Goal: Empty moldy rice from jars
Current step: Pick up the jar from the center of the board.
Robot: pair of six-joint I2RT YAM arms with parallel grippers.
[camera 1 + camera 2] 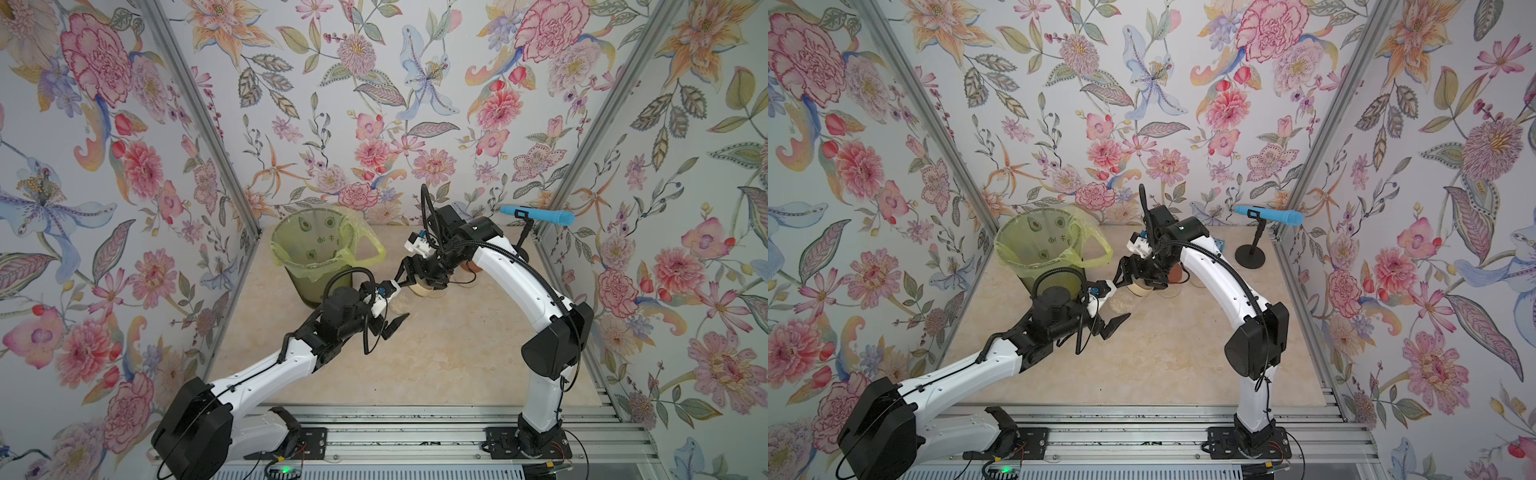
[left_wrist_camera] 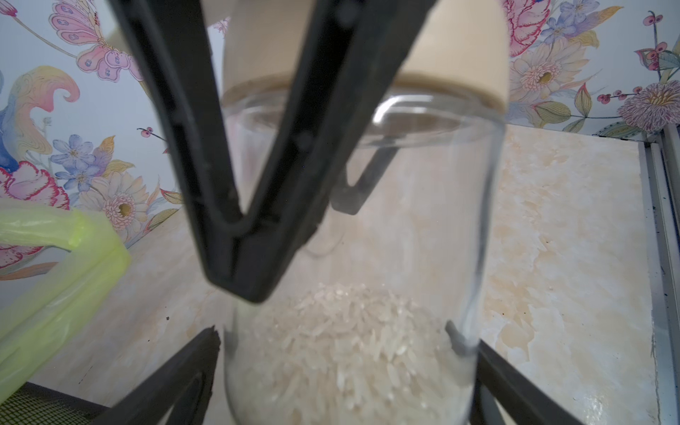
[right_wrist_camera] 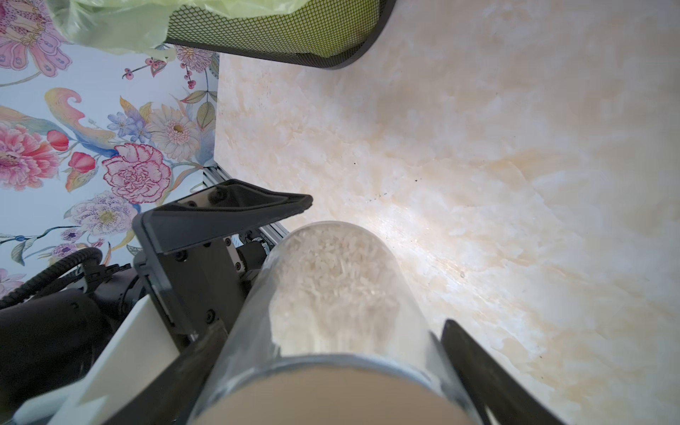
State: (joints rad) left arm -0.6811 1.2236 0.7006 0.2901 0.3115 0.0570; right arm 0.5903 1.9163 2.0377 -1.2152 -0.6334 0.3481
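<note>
A clear glass jar (image 2: 423, 220) with a beige lid (image 2: 460, 48) hangs tilted above the table, held by my right arm. Moldy rice (image 2: 346, 331) is heaped at its base end. My left gripper (image 2: 346, 368) is open around the jar's base, one finger on each side of the glass. My right gripper (image 3: 331, 375) is shut on the beige lid (image 3: 331, 401), and the rice (image 3: 331, 272) shows beyond it. In both top views the grippers meet at the jar: left gripper (image 1: 397, 309) (image 1: 1119, 309), right gripper (image 1: 419, 282) (image 1: 1138, 282). Another jar with a reddish-brown lid (image 1: 1177, 272) stands behind my right arm.
A green mesh bin (image 1: 316, 249) (image 1: 1038, 245) with a yellow-green liner stands at the back left, close to the held jar. A blue microphone (image 1: 536, 215) (image 1: 1266, 216) on a black stand is at the back right. Metal frame posts and floral walls close in both sides.
</note>
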